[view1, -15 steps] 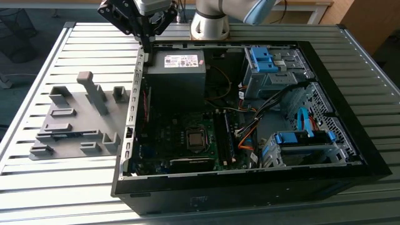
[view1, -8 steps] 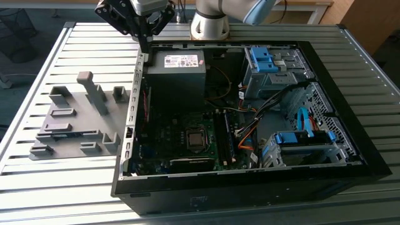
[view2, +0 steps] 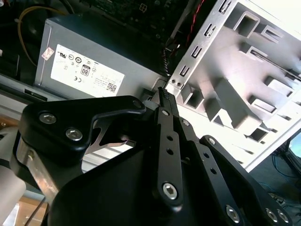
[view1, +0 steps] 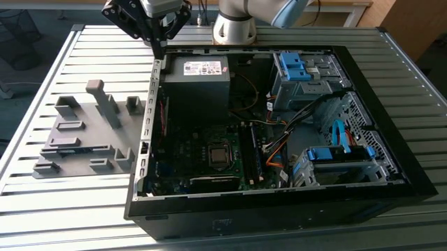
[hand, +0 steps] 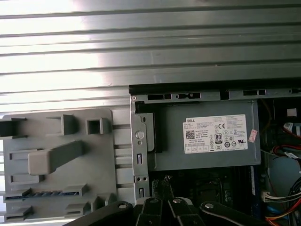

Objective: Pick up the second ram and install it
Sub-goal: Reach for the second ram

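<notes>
The pincer point(view1: 159, 52) is clenched on nothing, above the computer case's point(view1: 149, 110) back corner. The second ram point(view1: 73, 151) lies in the gray holder point(view1: 87, 137), at 7 o'clock in the exterior view. Going down shut, it could hit the case's metal edge.

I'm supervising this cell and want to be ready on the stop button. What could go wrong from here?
1. The tool hangs right by the case's metal edge beside the power supply; moving low might clip it.
2. The second ram lies low in the grey fixture among raised posts, which the tool could strike.
3. Loose cables run near the motherboard's slots and may snag.
</notes>
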Controlling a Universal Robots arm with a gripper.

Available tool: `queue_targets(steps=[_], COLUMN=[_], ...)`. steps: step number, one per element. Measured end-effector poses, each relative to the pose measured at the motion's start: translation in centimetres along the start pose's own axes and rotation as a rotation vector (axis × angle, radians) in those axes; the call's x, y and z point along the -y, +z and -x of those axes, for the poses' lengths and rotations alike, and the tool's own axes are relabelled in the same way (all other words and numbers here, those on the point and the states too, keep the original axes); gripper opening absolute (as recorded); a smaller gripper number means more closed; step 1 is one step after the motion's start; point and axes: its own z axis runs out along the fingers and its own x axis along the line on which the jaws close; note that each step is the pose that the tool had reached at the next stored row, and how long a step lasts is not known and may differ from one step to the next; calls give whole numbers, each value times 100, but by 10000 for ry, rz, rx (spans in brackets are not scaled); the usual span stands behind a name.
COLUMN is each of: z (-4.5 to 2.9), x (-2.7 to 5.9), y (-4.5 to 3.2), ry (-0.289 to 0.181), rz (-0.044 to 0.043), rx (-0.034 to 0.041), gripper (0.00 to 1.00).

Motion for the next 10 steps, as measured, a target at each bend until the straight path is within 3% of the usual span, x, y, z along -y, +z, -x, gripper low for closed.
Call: queue_targets(steps=[10], z=[-74], x=[5], y=[-1], ry=[1], rz=[0], rx=[0], gripper=[11])
